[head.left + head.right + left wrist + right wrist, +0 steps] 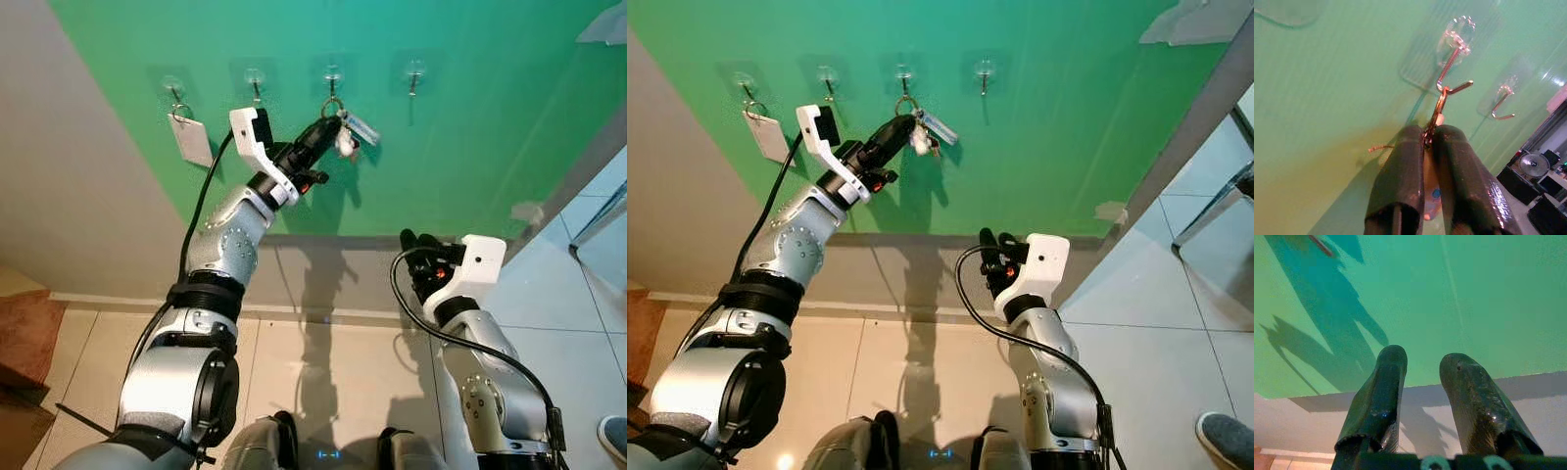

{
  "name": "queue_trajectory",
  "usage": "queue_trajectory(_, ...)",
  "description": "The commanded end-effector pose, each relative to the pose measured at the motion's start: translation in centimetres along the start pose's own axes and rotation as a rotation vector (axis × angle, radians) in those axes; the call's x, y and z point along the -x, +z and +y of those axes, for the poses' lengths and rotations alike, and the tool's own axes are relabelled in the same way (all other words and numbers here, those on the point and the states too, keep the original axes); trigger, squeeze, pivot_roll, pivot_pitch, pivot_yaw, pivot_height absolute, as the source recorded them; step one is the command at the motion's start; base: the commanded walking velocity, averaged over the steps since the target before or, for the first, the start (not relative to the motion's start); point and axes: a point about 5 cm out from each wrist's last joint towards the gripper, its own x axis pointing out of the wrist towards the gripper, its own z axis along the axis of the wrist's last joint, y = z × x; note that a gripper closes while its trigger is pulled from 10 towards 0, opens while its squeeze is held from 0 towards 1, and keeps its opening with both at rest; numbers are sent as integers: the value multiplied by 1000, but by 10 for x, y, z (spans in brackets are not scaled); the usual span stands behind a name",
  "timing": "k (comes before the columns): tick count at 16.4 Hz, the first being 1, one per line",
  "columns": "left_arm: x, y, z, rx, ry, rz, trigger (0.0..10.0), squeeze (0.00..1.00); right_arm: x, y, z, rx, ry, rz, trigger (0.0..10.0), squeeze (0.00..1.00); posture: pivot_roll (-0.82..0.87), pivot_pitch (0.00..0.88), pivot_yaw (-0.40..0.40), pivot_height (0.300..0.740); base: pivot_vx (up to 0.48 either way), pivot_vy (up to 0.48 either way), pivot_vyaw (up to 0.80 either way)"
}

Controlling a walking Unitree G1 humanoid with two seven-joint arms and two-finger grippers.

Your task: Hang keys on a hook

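The left hand [328, 128] is reaching up and away to the green wall [470, 147], its two black fingers [1400, 181] pinching shut on the keys [345, 134]. In the left wrist view the fingers are closing together around the metal key ring [1437, 110], which is touching the curved tip of a clear adhesive hook [1452, 54]; whether the ring is sitting fully over the hook cannot be told. From the head views, the key ring is lying just below the third hook from the left [333, 76], with a pale tag and a small bunch dangling to the right of the fingertips.

The silver left arm [220, 245] is stretching diagonally up from the near left, a black cable running along it.

Four clear hooks are sitting in a row on the wall. The far-left hook [174, 90] is carrying a white card tag [190, 140]; the second hook [255, 80] and the fourth hook [415, 73] are bare.

The right hand [419, 245] is hovering lower and to the right, well apart from the hooks, pointing at the wall near where the green paint is meeting the grey band. Its fingers [1381, 396] are standing apart with nothing between them.

Below, a tiled floor [323, 352] is showing, and a shoe [1225, 436] is resting at the near right edge.
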Motion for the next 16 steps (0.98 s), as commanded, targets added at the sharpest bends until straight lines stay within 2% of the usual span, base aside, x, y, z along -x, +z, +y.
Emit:
queue_trajectory(1,4,-2,3,12,25,7,10000,1000,3,0,-1,-15,-6,3,10000,0,-44,194,72,740,0,0,0)
queue_trajectory(3,8,1,5,-6,34,-7,10000,1000,3,0,-1,-16,-5,5,10000,0,-42,193,72,740,0,0,0)
queue_trajectory(6,25,-2,9,-22,73,-17,10000,1000,3,-2,-2,-17,-5,12,10000,0,-39,191,74,740,0,0,0)
queue_trajectory(9,55,-11,8,-45,135,-14,10000,1000,3,-3,-3,-20,-5,18,10000,0,-26,187,68,740,0,0,0)
queue_trajectory(10,58,-12,8,-56,148,-12,10000,1000,2,-3,-3,-20,-3,18,10000,0,-26,187,68,740,0,0,0)
queue_trajectory(11,69,-16,11,-116,219,17,10000,545,2,-3,-4,-20,0,21,10000,0,-23,184,66,740,0,0,0)
queue_trajectory(12,82,-26,14,-176,298,83,10000,0,1,-7,-6,-21,-2,33,10000,0,-19,176,64,740,0,0,0)
queue_trajectory(13,100,-47,24,-235,421,209,10000,0,3,-20,-12,-14,-19,75,10000,0,-17,170,63,740,0,0,0)
queue_trajectory(14,114,-60,29,-260,498,290,10000,0,5,-31,-19,-2,-38,113,10000,0,-13,167,59,740,0,0,0)
queue_trajectory(16,169,-102,46,-220,659,461,10000,0,25,-82,-50,72,-114,305,10000,0,-9,141,43,740,0,0,0)
